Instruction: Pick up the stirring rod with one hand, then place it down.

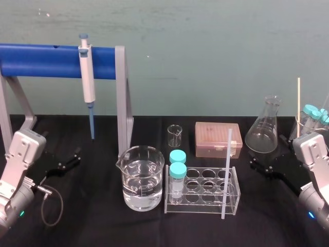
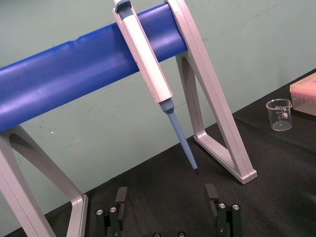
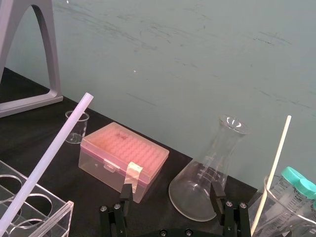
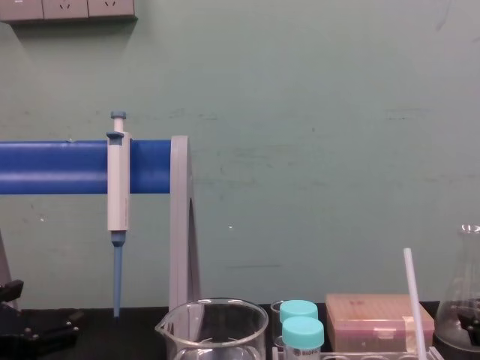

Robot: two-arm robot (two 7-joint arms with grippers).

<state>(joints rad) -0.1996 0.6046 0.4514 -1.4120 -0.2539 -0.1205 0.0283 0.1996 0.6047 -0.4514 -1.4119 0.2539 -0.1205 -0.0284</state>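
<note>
Head view: thin, seemingly translucent white stirring rod (image 1: 226, 174)

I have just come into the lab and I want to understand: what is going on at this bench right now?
Nothing is being handled at this moment. The stirring rod stands tilted at the right end of the clear test tube rack, in the middle of the table. The left tool sits low on the left side, open, facing the pipette. The right tool sits low on the right side, open, near the flask. The rod is not yet picked up.
</note>
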